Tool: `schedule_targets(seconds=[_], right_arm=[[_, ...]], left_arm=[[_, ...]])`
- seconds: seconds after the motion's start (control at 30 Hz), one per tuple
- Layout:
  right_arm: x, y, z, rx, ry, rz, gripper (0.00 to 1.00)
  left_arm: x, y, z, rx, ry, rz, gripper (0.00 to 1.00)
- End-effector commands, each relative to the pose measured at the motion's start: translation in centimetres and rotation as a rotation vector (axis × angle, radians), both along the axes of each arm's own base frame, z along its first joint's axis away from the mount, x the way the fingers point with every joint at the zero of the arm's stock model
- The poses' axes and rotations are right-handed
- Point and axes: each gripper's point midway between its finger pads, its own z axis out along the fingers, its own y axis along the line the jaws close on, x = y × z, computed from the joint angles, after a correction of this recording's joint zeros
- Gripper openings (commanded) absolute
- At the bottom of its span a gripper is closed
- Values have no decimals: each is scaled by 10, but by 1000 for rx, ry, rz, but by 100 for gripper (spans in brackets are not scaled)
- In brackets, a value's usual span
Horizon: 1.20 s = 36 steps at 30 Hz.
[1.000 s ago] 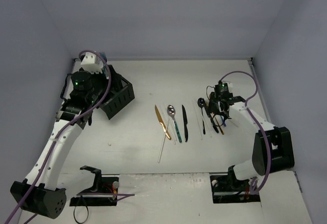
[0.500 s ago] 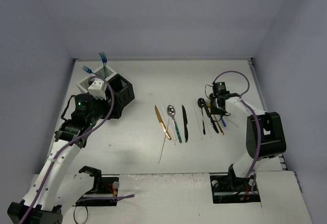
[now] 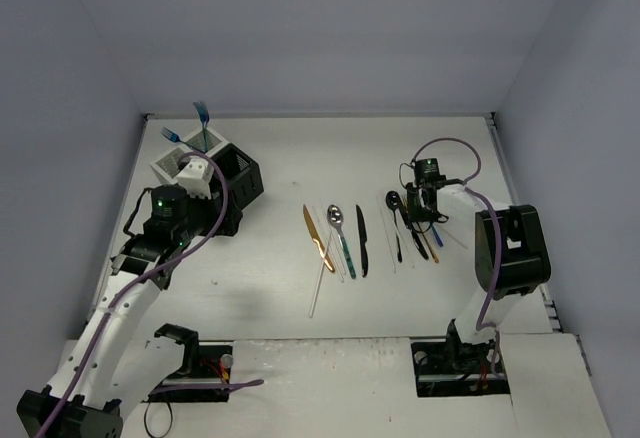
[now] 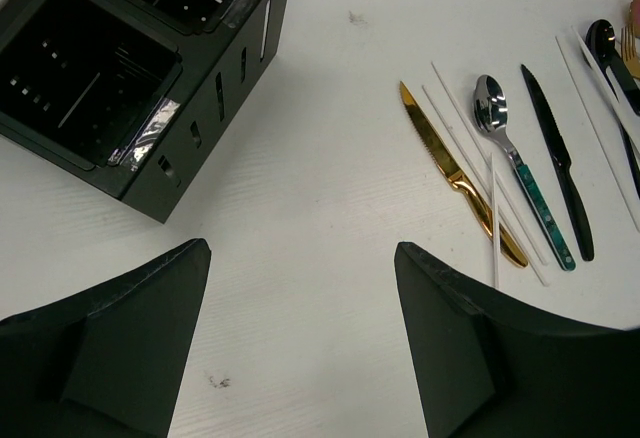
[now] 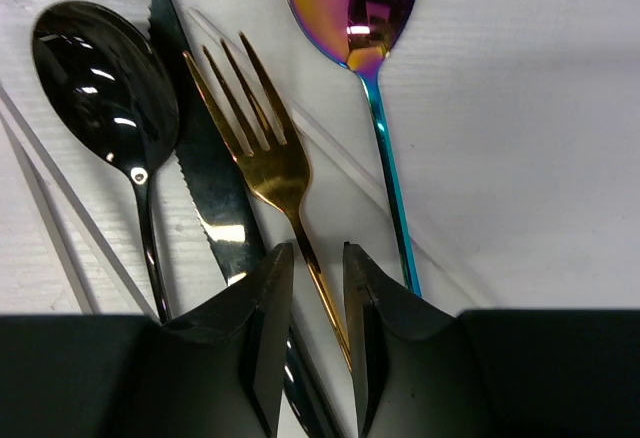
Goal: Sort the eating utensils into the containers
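The containers are a cluster of two white bins [image 3: 177, 165] and two black bins [image 3: 237, 180] at the back left, with blue utensils [image 3: 203, 118] standing in the white ones. A black bin [image 4: 100, 68] also shows in the left wrist view. My left gripper [image 3: 203, 190] [image 4: 300, 258] is open and empty over bare table beside the black bins. The gold knife [image 4: 460, 173], teal-handled silver spoon [image 4: 515, 173] and black knife [image 4: 560, 173] lie mid-table. My right gripper [image 3: 425, 210] [image 5: 315, 253] is low, its jaws narrowly apart astride the gold fork's [image 5: 260, 148] handle.
Beside the fork lie a black spoon [image 5: 105, 73], a black serrated knife [image 5: 205, 188], a rainbow spoon [image 5: 355, 3] and clear plastic pieces [image 5: 60, 208]. A clear plastic utensil [image 3: 318, 286] lies nearest the front. Grey walls enclose the table on three sides.
My left arm has pulled back from over the bins toward the front, uncovering the blue utensils in the white bins. My right gripper has shifted slightly back-left over the right-hand utensils.
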Motion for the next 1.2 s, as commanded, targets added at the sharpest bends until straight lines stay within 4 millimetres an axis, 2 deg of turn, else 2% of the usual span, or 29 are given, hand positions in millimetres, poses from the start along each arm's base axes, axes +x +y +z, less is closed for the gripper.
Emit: schedule_targets(seconds=[0.0, 0.2, 0.33, 0.47, 0.57, 0.67, 0.77, 0.9, 1.0, 1.1, 1.17], right_arm=[[10, 4, 0, 25, -10, 22, 21], [7, 16, -4, 84, 6, 60, 0], [9, 21, 4, 87, -15, 80, 0], [22, 25, 45, 30, -138, 94, 0], [29, 37, 90, 4, -265, 127, 0], [27, 72, 128, 21, -363, 221, 0], [18, 112, 172, 86, -468, 334, 0], [-12, 177, 222, 193, -582, 510, 0], [-42, 225, 258, 281, -663, 635, 0], [-65, 257, 279, 355, -699, 729, 0], [-79, 275, 291, 394, -719, 781, 0]], left_arm=[[10, -4, 17, -9, -79, -18, 72], [10, -6, 16, -17, -71, -29, 72], [8, -10, 19, -36, -72, -39, 72], [5, -18, 35, -89, -95, -66, 72], [2, -28, 54, -156, -111, -92, 72], [-2, -43, 72, -233, -124, -148, 72], [-6, -62, 102, -319, -188, -207, 72], [-10, -87, 142, -422, -296, -288, 72], [-13, -110, 164, -479, -354, -351, 72], [-16, -134, 177, -475, -388, -405, 72], [-14, -142, 181, -453, -404, -406, 72]])
